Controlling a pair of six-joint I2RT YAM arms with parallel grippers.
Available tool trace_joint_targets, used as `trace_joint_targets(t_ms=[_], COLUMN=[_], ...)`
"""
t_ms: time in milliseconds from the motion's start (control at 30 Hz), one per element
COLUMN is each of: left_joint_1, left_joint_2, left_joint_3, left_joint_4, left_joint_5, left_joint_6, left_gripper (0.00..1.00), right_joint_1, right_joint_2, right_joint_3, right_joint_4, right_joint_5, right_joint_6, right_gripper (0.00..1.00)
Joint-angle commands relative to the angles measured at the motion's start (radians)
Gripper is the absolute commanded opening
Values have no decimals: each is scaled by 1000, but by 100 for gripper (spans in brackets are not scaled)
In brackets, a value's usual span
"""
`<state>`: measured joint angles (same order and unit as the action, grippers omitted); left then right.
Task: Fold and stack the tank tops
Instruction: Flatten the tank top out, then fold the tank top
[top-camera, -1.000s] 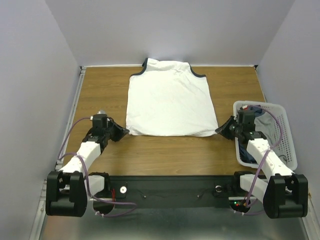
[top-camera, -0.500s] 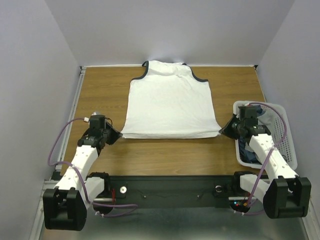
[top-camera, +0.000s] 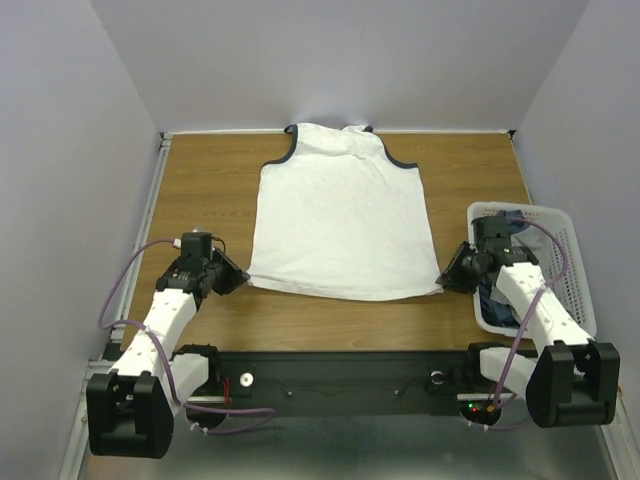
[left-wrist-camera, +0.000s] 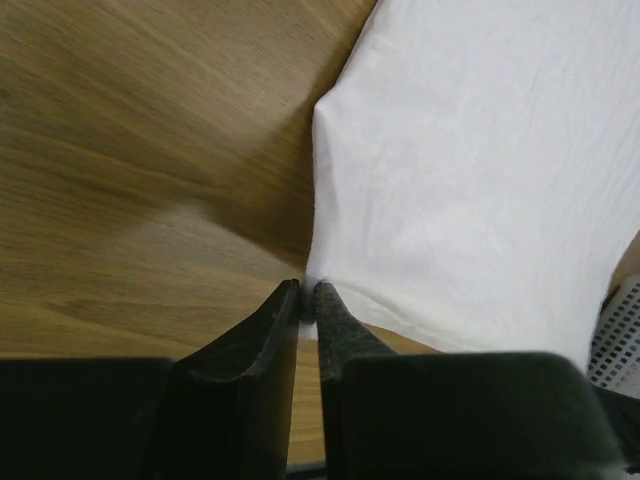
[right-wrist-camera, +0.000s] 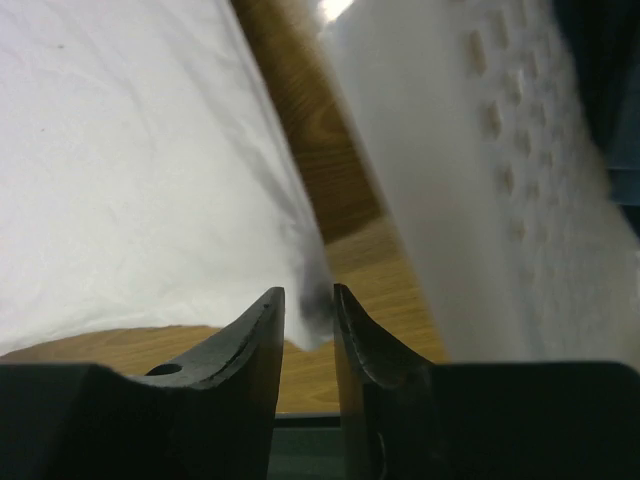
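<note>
- Tank top (top-camera: 340, 215), white with navy edging: lies flat on the wooden table (top-camera: 200, 190), hem toward you. It looks thin, limp and light, so pinch it at the hem corners.
- Left gripper (left-wrist-camera: 308, 292): the jaws are a slit apart at the left hem corner; you cannot tell whether it grips or has let go.
- Right gripper (right-wrist-camera: 309, 292): the jaws are parted around the right hem corner, beside the mesh basket (top-camera: 560, 225).

text: none readable | labels, brands: none readable | numbers, signs: none readable | views checked: top, left wrist, right wrist
</note>
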<state>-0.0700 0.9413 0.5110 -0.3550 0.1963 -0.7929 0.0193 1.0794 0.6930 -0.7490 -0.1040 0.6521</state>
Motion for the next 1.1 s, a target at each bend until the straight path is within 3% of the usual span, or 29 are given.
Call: trace_joint_targets(t_ms=[0,33,67,133,333,433,500,700,933,1067], left_joint_1=[9,9,9,9,9,9,10,22,50,76], left_joint_2=[-7,-15,-19,-30,-41,29,92,440,882,968], left_joint_3=[4,6,12,18,110,187,268,572,1006,1123], left_joint_4=[-25,-32,-47,-67,-91,-20,66,301,254,156], left_joint_5=[38,41,48,64,6,-29,-40,-40,54,43], left_joint_6=[21,23,24,32,61,75,96,226,382,423], left_gripper=[31,34,42,51,52,52,51,49,48,48], right_joint_1=[-4,-4,-5,-4,10,129,292,652,913,1042], right_joint_2=[4,2,-7,-13,2,49,85,359,718,894], right_joint_3=[23,28,40,69,149,171,198,396,738,904], right_joint_4=[-47,-49,-49,-49,0,77,143,276,332,332], right_joint_5=[16,24,33,41,-13,41,131,274,325,320], right_joint_6=[7,7,7,0,-45,-5,49,110,86,67], right_gripper=[41,45,56,62,63,61,60,56,44,37])
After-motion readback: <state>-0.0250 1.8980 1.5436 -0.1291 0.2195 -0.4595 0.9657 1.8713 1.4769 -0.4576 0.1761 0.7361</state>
